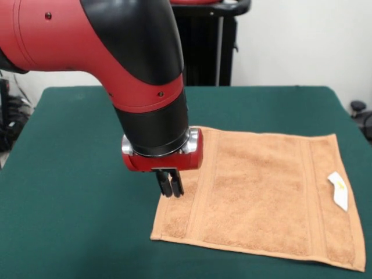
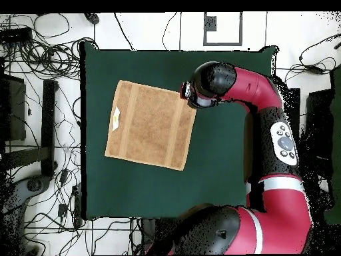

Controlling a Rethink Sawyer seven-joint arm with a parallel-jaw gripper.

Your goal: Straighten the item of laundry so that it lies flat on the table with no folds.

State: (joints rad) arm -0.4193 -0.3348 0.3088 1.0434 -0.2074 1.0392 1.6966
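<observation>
Towel (image 1: 261,197) lies flat under gripper (image 1: 170,185), fingers together over its edge.

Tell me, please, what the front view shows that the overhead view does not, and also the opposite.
Only the front view shows the gripper itself: its dark jaws hang close together at the towel's left edge, and the arm's wrist hides the corner behind it. It also shows the woven bands and the shape of the white label plainly.

Only the overhead view shows the whole table, the whole arm bending back to its base, and cables on the floor.

Both show the orange-tan towel spread flat with no folds, the label near the edge far from the gripper.
</observation>
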